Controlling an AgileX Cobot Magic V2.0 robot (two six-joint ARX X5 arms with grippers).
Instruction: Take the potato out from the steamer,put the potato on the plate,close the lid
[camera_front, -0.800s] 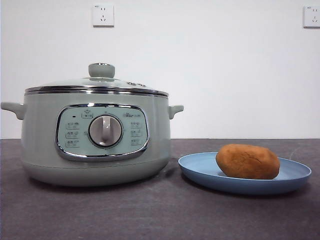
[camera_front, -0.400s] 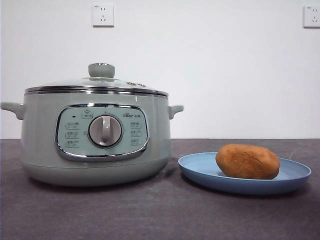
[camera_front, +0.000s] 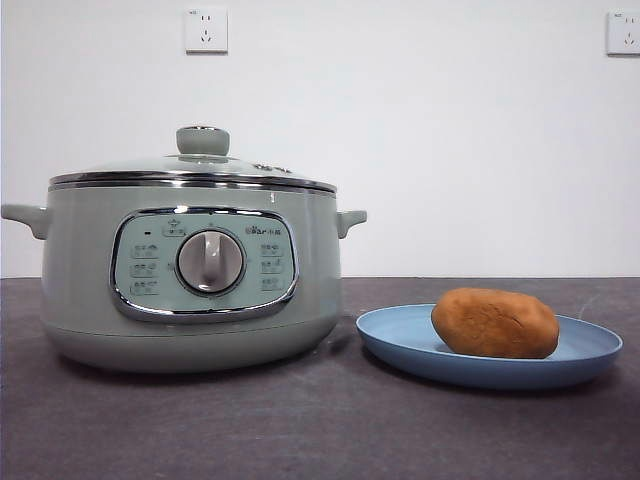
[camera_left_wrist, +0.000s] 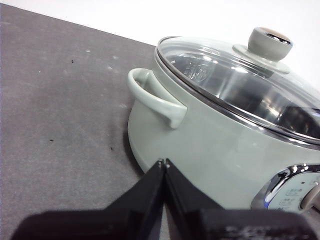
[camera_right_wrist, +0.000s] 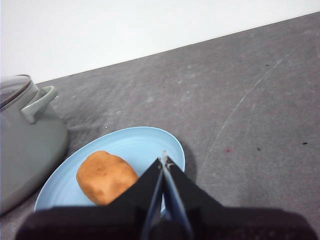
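Front view: the steamer (camera_front: 190, 285) stands on the dark table (camera_front: 300, 430), its glass lid (camera_front: 195, 165) seated on the rim. At its 3 o'clock, just beside it, the blue plate (camera_front: 400, 345) holds the potato (camera_front: 495, 323).

Left wrist view: the left gripper (camera_left_wrist: 164, 162) hangs near the steamer's side handle (camera_left_wrist: 152, 97), jaws pressed together on nothing. Inside the pot only bare metal shows.

Right wrist view: the right gripper (camera_right_wrist: 163, 159) hovers in front of the plate, jaws pressed together and empty; the potato lies on the plate beside them.
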